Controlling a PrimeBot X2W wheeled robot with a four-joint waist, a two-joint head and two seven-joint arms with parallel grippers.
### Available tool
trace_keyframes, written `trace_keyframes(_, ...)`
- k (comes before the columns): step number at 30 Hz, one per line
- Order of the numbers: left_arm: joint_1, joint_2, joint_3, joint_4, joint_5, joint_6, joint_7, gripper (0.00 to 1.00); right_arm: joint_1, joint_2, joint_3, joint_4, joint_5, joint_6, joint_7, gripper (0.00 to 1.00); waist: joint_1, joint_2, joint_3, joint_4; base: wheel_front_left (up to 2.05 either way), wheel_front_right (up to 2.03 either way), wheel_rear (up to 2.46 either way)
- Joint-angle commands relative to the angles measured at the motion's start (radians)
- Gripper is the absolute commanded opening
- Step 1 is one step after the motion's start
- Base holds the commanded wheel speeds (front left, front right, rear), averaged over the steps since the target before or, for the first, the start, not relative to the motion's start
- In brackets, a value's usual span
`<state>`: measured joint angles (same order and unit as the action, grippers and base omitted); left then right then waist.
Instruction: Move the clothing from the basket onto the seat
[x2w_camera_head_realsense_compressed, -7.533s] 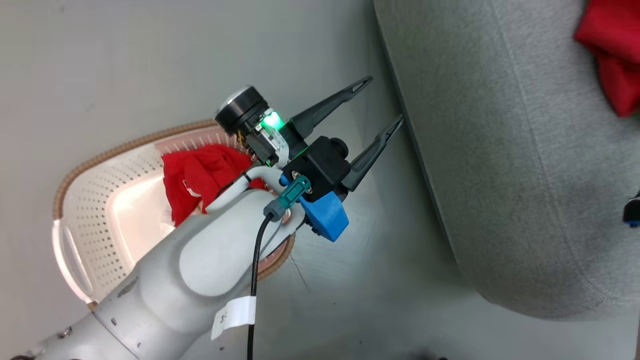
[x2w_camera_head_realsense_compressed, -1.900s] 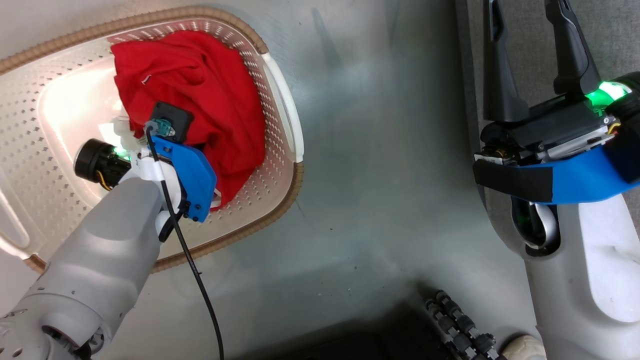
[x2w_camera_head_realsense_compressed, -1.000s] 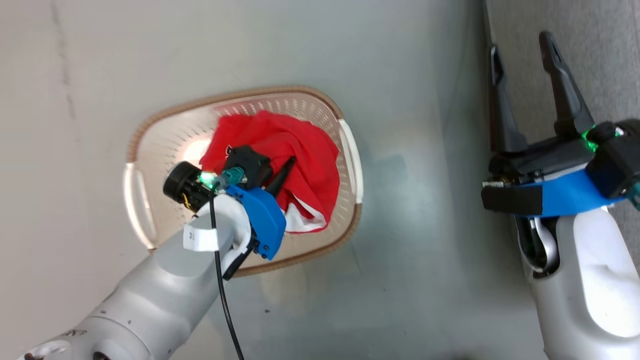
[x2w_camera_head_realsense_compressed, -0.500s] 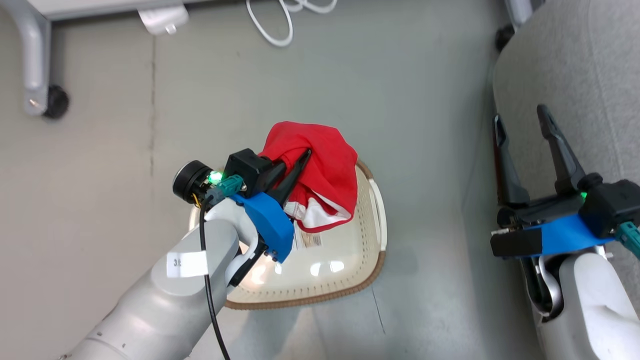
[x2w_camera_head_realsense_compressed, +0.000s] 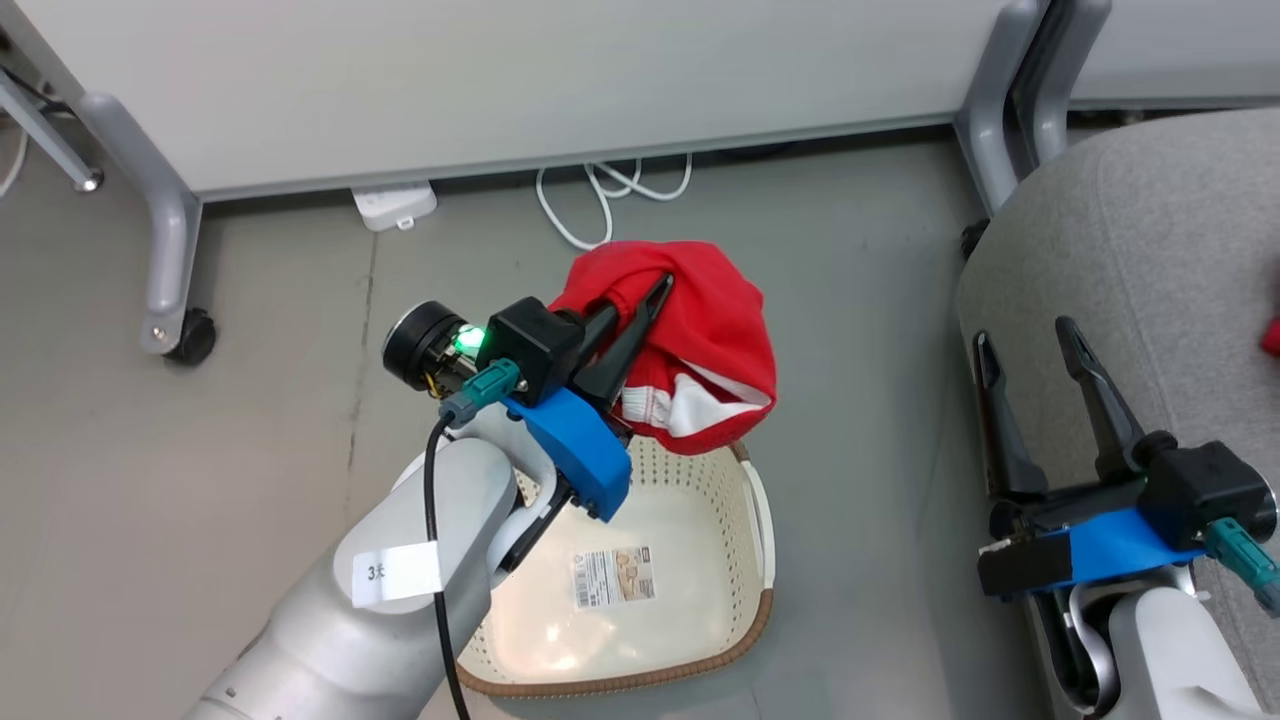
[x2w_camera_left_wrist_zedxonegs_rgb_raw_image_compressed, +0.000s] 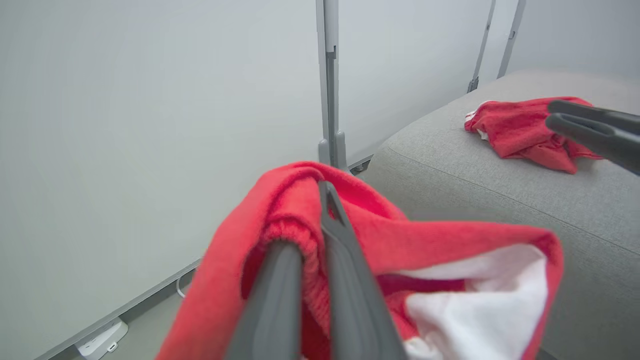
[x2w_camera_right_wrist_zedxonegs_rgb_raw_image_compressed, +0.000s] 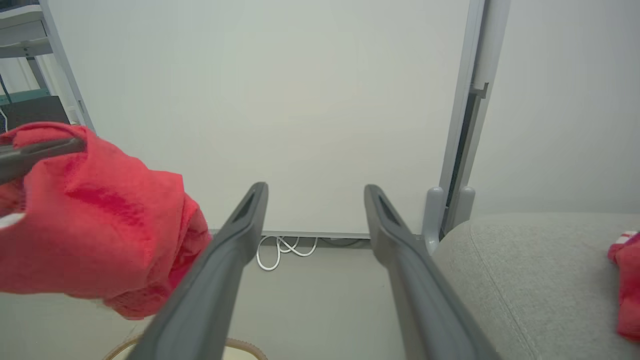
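My left gripper (x2w_camera_head_realsense_compressed: 650, 290) is shut on a red garment (x2w_camera_head_realsense_compressed: 710, 340) with white trim, held in the air above the far end of the cream basket (x2w_camera_head_realsense_compressed: 745, 600). In the left wrist view the fingers (x2w_camera_left_wrist_zedxonegs_rgb_raw_image_compressed: 345, 250) pinch a fold of the red garment (x2w_camera_left_wrist_zedxonegs_rgb_raw_image_compressed: 450, 240). The basket's base is bare except for a barcode sticker (x2w_camera_head_realsense_compressed: 612, 577). My right gripper (x2w_camera_head_realsense_compressed: 1025, 335) stands open with nothing in it at the left edge of the grey seat (x2w_camera_head_realsense_compressed: 1150, 230). A second red garment (x2w_camera_left_wrist_zedxonegs_rgb_raw_image_compressed: 520, 130) lies on the seat (x2w_camera_left_wrist_zedxonegs_rgb_raw_image_compressed: 500, 185).
A pale partition wall (x2w_camera_head_realsense_compressed: 500, 70) on grey legs with castors (x2w_camera_head_realsense_compressed: 190, 338) stands behind the basket. A white power strip (x2w_camera_head_realsense_compressed: 393, 205) and a coiled white cable (x2w_camera_head_realsense_compressed: 600, 195) lie on the grey floor at its foot. Open floor separates basket and seat.
The left gripper went down into the basket, shut on the red garment and lifted it out, leaving the basket base bare. The head view tilted up, bringing the wall and cable into sight.
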<state>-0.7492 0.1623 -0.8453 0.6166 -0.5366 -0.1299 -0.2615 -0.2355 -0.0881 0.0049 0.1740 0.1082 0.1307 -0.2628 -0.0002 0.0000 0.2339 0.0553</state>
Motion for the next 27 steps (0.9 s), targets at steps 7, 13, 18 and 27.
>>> trace_keyframes(7,-0.003,-0.016,0.007,-0.031,0.028,0.0,-0.005,0.0,0.061,0.01,-0.01,0.002,0.006,0.0,-0.003,1.0,0.0002,0.0,-0.077,-0.005,0.0,0.0,0.0)
trace_keyframes(13,-0.002,-0.018,-0.01,-0.039,0.019,-0.001,-0.005,0.0,0.09,0.013,-0.02,0.003,0.008,0.0,-0.003,1.0,0.0002,0.0,-0.111,-0.004,0.0,0.0,0.0)
trace_keyframes(18,-0.002,-0.013,-0.021,-0.037,0.01,-0.001,-0.005,0.0,0.099,0.015,-0.024,0.0,0.007,0.0,-0.003,1.0,0.0002,0.0,-0.124,-0.002,0.0,0.0,0.0)
trace_keyframes(27,-0.001,-0.008,-0.017,-0.034,0.018,-0.001,-0.005,0.0,0.058,0.007,0.012,-0.041,-0.01,0.0,-0.003,1.0,0.0002,0.0,-0.116,-0.002,0.0,0.0,0.0)
